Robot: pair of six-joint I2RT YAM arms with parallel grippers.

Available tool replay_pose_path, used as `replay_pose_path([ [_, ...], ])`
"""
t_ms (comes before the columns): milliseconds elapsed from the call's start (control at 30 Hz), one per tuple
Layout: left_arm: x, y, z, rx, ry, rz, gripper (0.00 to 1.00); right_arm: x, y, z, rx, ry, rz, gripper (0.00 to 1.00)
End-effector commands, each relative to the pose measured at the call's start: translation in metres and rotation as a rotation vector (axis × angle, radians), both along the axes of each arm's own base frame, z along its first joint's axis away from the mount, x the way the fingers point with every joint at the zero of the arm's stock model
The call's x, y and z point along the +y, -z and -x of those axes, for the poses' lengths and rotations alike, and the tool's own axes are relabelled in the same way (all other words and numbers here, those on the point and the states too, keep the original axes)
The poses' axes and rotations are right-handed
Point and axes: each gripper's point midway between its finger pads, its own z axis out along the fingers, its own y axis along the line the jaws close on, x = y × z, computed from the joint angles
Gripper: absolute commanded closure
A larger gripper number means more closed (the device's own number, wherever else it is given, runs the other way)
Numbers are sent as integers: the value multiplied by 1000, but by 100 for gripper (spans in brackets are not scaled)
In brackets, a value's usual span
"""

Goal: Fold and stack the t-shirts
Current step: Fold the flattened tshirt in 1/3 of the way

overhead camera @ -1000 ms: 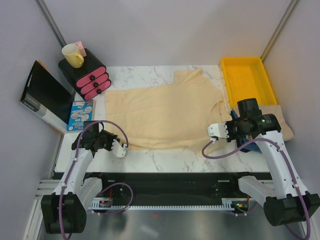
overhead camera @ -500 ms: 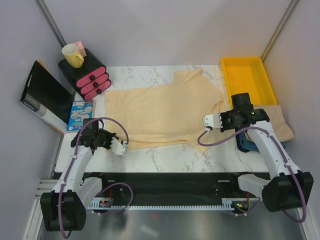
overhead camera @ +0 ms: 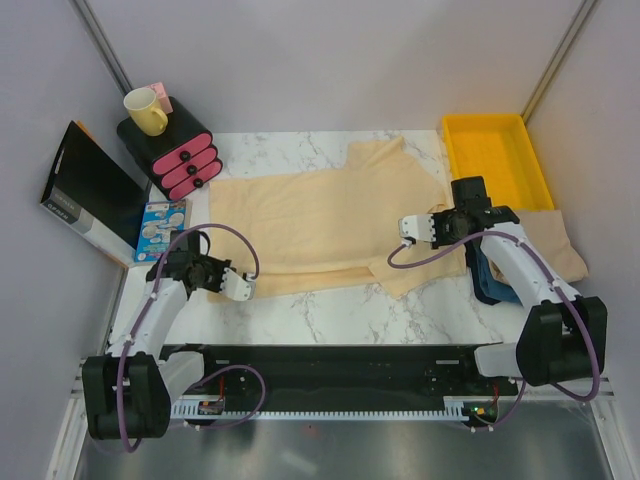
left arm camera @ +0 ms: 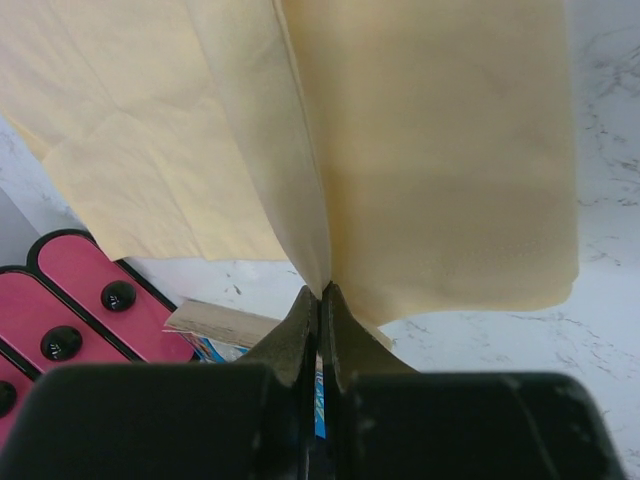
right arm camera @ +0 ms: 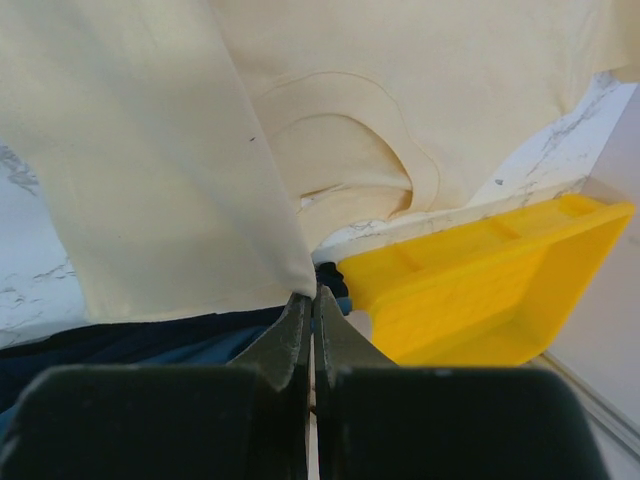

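The cream t-shirt (overhead camera: 310, 215) lies spread over the middle of the table (overhead camera: 330, 315), soft plain cotton, mostly flat, with one sleeve reaching toward the far edge and its near right corner doubled into a loose fold. The left claw (left arm camera: 320, 292) is clenched on the shirt's near left hem, the cloth rising from its tips in two thin layers. The right claw (right arm camera: 312, 293) is clenched on the folded edge at the shirt's right side, just beside the round neckline. A tan t-shirt (overhead camera: 560, 245) rests at the table's right edge, with a dark blue cloth (overhead camera: 490, 285) crumpled against its near side. The table is white marble with grey veins, closed in by pale grey walls (overhead camera: 320, 60). At the far right corner sits a yellow tray (overhead camera: 497, 160), rectangular, smooth plastic, its near end meeting the tan shirt. At the far left stands a black drawer unit (overhead camera: 185, 160) with three pink fronts, a yellow mug (overhead camera: 145, 110) on top. Beside it a black box (overhead camera: 85, 195) leans on the wall, and a blue booklet (overhead camera: 160, 230) lies flat
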Motion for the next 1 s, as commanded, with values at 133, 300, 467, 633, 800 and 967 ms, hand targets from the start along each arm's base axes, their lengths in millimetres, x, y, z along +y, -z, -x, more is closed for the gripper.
replay_pose_path([
  [133, 14, -10, -21, -47, -73, -29, 98, 1, -14, -34, -115, 47, -25, 100],
  [300, 15, -5, -27, -41, -71, -31, 98, 5, -14, -44, -126, 36, -35, 100],
  [467, 15, -4, -34, -43, -68, -35, 98, 6, -14, -53, -137, 28, -26, 100],
  [633, 15, -1, -35, -36, -68, -37, 98, 7, -14, -64, -148, 22, -24, 100],
  [800, 16, 6, -34, -19, -63, -47, 98, 9, -14, -75, -152, 23, -25, 99],
  [967, 15, 13, -35, -3, -54, -44, 98, 11, -11, -81, -146, 11, -19, 98],
])
